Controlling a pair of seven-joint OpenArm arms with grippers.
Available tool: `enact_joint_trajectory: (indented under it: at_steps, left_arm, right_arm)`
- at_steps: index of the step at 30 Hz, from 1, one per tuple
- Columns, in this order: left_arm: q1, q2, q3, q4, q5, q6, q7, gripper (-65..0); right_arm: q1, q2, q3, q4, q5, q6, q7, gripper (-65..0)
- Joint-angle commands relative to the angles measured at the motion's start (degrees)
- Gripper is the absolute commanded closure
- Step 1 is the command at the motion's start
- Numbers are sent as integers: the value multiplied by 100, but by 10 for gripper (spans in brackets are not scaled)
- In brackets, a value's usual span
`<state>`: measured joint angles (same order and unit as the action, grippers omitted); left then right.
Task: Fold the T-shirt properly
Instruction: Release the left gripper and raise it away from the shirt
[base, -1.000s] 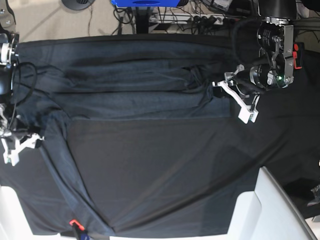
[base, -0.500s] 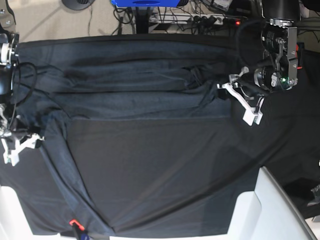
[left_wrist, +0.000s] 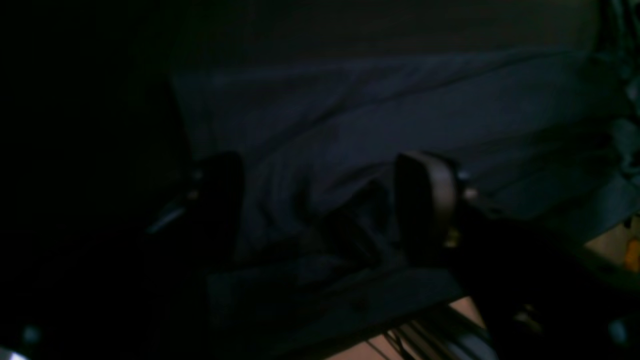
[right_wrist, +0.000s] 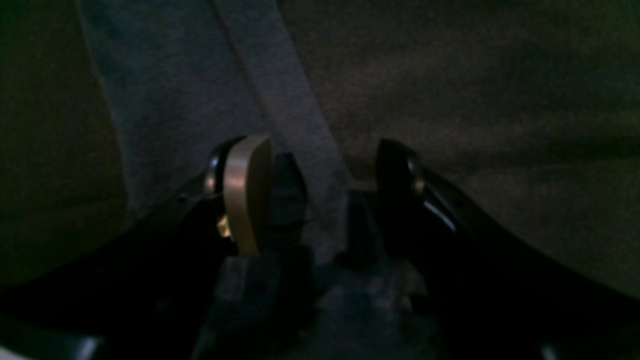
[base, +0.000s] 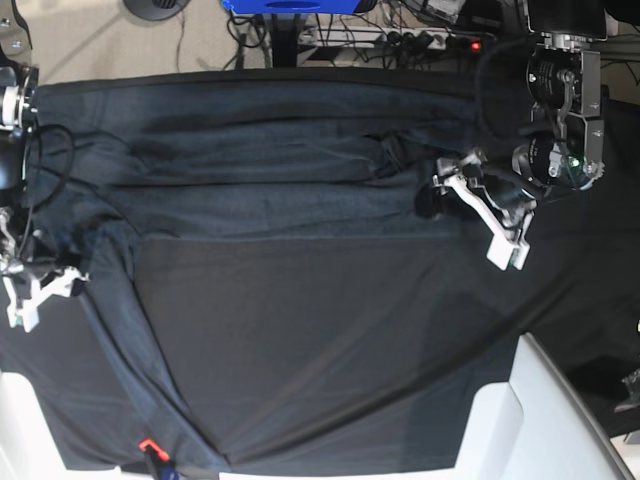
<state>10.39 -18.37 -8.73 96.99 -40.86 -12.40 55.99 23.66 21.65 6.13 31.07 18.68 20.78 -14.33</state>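
Both wrist views are murky: left gripper (left_wrist: 320, 200) released over the T-shirt (base: 280, 170), right gripper (right_wrist: 320, 195) apparently parted too

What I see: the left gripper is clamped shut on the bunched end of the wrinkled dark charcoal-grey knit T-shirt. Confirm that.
Not shut. The left wrist view shows the left gripper with its jaws spread apart over the bunched end of the wrinkled dark charcoal-grey knit T-shirt, clamping nothing.
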Motion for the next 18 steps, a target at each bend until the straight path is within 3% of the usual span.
enact_joint_trajectory:
  at_steps: [1,8,10,12,16,17,18]
  left_arm:
    - [-24,-66,-204,195,-85,-39,-65,-504]
    - [398,-5,-1874,108,-112,-65,-65,-502]
    - [635,-13,-2243,-51,-112,-74,-82,-474]
    - [873,-13,-2542,-174,-112,-144,-100,-383]
    - [1251,48,-3158,-279,-103,-724,-109,-41]
    - [1304,110,-3325,-297,-103,-865,-109,0]
    - [1339,162,-3492,-297,-85,-962,-109,0]
  right_arm:
    - [170,108,7,62,44,19,118,-320]
    - [302,125,7,71,44,19,118,-320]
    - [355,125,7,71,44,19,118,-320]
    - [364,99,-2,71,44,19,118,-320]
    - [443,72,-2,71,44,19,127,-320]
    - [443,72,-2,62,44,19,127,-320]
    - [443,72,-2,62,44,19,127,-320]
